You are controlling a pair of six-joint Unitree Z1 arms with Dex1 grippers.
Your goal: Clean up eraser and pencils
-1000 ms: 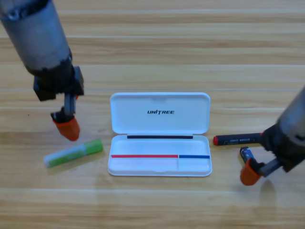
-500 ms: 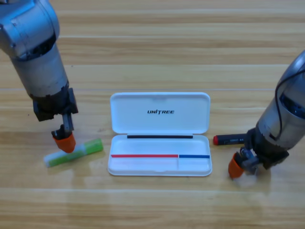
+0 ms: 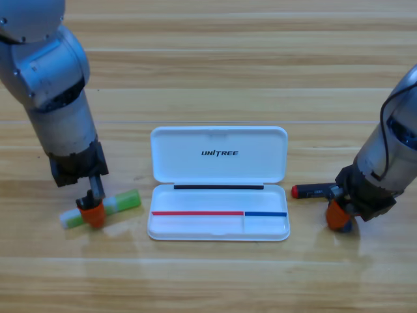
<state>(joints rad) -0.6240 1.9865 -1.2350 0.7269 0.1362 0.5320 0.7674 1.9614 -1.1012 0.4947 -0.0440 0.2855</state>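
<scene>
The light-green pencil (image 3: 124,200) lies slanted on the table, left of the white case. My left gripper (image 3: 92,213) points straight down onto its middle, orange tips touching it. The red-and-black pencil (image 3: 313,191) lies right of the case, its right end hidden under the right arm. My right gripper (image 3: 337,215) is down just below that pencil, covering the eraser. Only a dark blue sliver of the eraser (image 3: 347,226) peeks out beside the orange tip.
The white UNITREE case (image 3: 218,140) lies open in the middle, lid laid back and the shallow tray (image 3: 218,229) towards the front. Both grey arms stand steeply over the table's left and right sides.
My left gripper has come down and forward onto the green pencil. My right gripper has swung left, then back right and down onto the eraser, which now is almost hidden.
</scene>
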